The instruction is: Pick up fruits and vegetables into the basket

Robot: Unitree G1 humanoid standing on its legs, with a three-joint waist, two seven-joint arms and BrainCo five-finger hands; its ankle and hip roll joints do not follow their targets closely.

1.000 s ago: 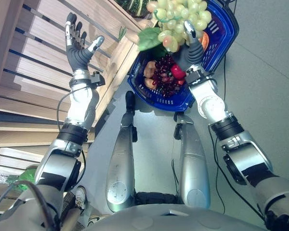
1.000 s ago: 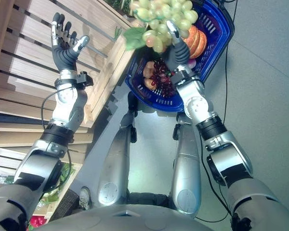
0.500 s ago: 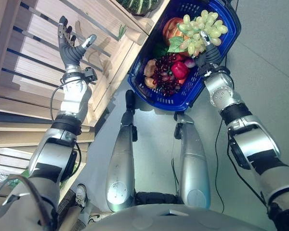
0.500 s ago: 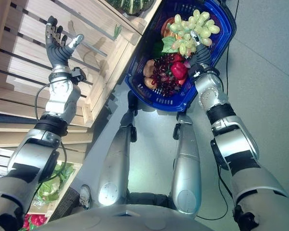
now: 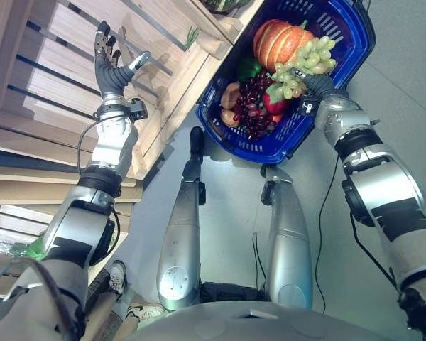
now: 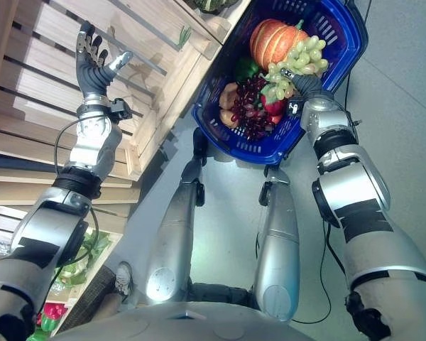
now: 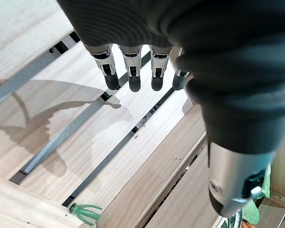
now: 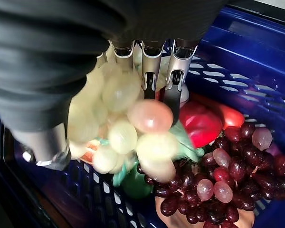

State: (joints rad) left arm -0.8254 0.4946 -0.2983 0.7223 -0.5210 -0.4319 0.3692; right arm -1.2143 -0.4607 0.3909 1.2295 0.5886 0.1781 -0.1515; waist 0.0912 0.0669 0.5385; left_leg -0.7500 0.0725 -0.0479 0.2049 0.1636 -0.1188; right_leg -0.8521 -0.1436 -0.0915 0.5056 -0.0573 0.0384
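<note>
We see our right hand (image 6: 307, 84) reaching over the rim of the blue basket (image 5: 341, 28), a plastic tub with slotted, perforated walls that sits on the grey floor (image 5: 397, 85). Its fingers (image 8: 152, 71) are opening to let go of a bunch of green grapes (image 5: 302, 64), smooth, round and pale, some blushing pink, just above the other produce. Inside the basket lie a ribbed orange pumpkin (image 5: 277, 41) toward the far rim, a cluster of dark red grapes (image 5: 252, 110) with small glossy berries near the middle, a shiny red pepper (image 8: 199, 126) touching them, and a green pepper (image 5: 249, 68) beside the pumpkin. A tan, pear-like fruit (image 5: 230, 94) rests against the wall nearest the crates.

Our left hand (image 5: 112, 67) is raised in front of the wooden slatted crates (image 5: 50, 78), whose pale planks show smooth grain with dark gaps between them. Its fingers (image 7: 133, 71) are straight and spread, holding nothing.
</note>
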